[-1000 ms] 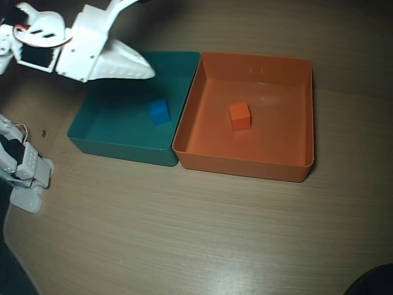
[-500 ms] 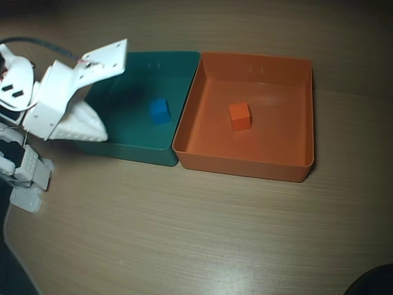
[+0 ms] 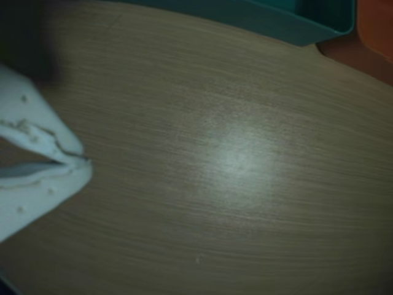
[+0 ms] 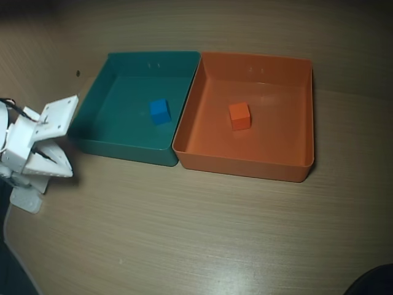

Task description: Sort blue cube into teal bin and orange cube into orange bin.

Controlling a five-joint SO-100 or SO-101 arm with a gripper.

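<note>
In the overhead view the blue cube [image 4: 159,111] lies inside the teal bin [image 4: 98,104], near its middle. The orange cube [image 4: 239,115] lies inside the orange bin [image 4: 295,117], left of its middle. The two bins stand side by side, touching. My white gripper [image 4: 66,168] is at the far left, beside the teal bin's front left corner, shut and empty. In the wrist view the gripper [image 3: 86,161] enters from the left with its jaws together over bare table. A corner of the teal bin [image 3: 295,24] and a bit of the orange bin [image 3: 374,37] show at the top right.
The wooden table [image 4: 202,233] stretches bare in front of both bins. The arm's white body [image 4: 24,141] occupies the left edge. A dark shape [image 4: 374,283] sits at the bottom right corner.
</note>
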